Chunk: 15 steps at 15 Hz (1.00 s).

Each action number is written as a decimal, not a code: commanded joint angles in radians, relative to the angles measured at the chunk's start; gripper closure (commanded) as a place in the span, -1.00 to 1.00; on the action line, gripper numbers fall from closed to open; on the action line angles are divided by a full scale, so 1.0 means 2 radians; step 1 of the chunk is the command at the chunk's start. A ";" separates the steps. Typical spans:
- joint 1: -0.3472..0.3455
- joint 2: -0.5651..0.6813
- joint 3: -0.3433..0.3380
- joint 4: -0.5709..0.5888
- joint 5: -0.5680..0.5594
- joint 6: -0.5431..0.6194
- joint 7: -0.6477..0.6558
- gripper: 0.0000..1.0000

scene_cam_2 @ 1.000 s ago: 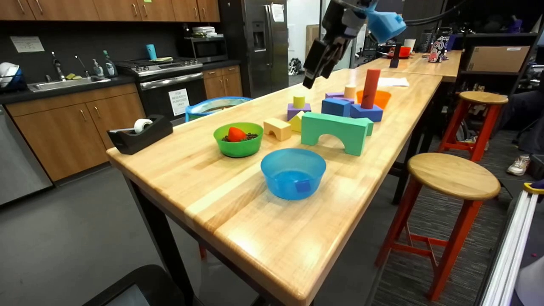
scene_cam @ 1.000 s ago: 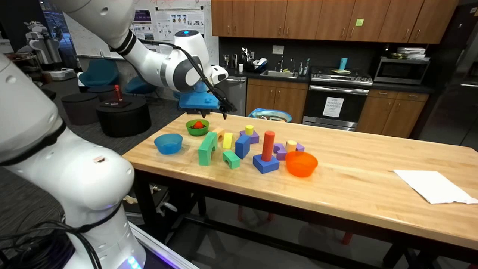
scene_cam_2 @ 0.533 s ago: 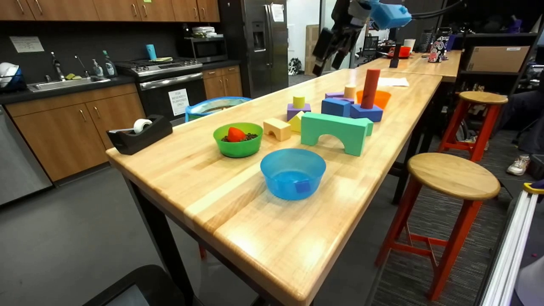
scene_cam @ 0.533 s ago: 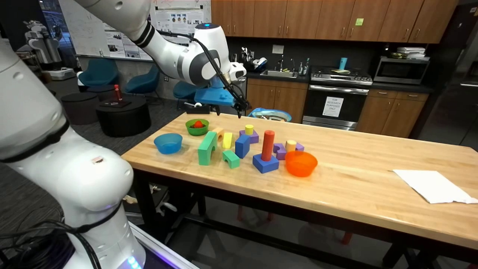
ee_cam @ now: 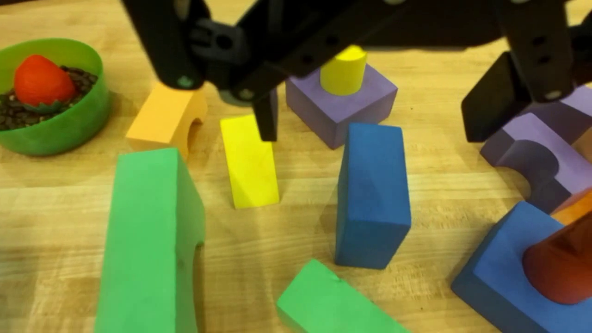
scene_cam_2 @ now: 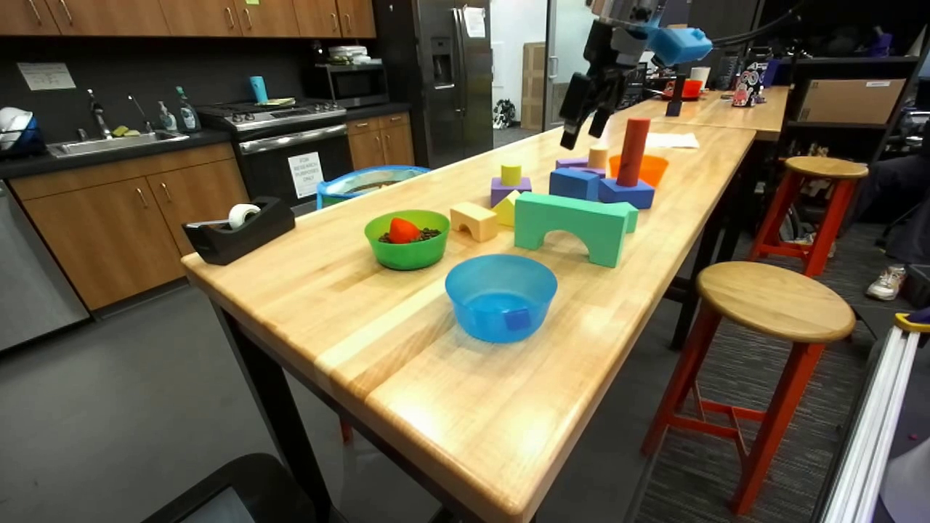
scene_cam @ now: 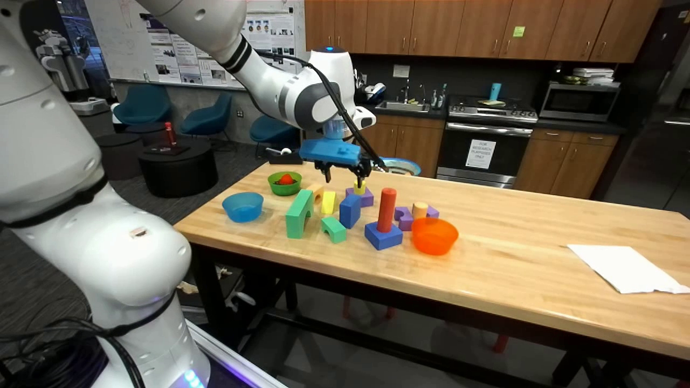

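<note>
Our gripper [scene_cam: 344, 183], wide-spread, empty, hangs clear inside the edges of the surface [scene_cam: 517, 231] bearing two blue blocks [ee_cam: 374, 185] below, three bowls [scene_cam_2: 479, 312] farther out.

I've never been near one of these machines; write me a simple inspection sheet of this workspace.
Surface: wooden table, its top glossy.
Things: near the tool, a blue block and a purple block with a yellow cylinder on top; which is nearest cannot be told.
Clutter: white paper, tape dispenser, green bowl of brown bits with a red strawberry shape.
Tool: open, hanging above the table.
Held thing: nothing seen.
Cables: a black cable runs along the arm; loose cables lie bunched low beside it.
Surroundings: stove, microwave, wooden stools, blue chairs.
</note>
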 commanded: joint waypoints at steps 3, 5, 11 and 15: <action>-0.020 0.044 -0.001 0.027 0.008 -0.011 -0.037 -1.00; -0.021 0.059 0.001 0.031 0.014 -0.005 -0.048 -1.00; -0.025 0.094 0.015 0.043 0.025 -0.005 -0.063 -1.00; -0.030 0.108 0.022 0.050 0.019 -0.003 -0.058 -1.00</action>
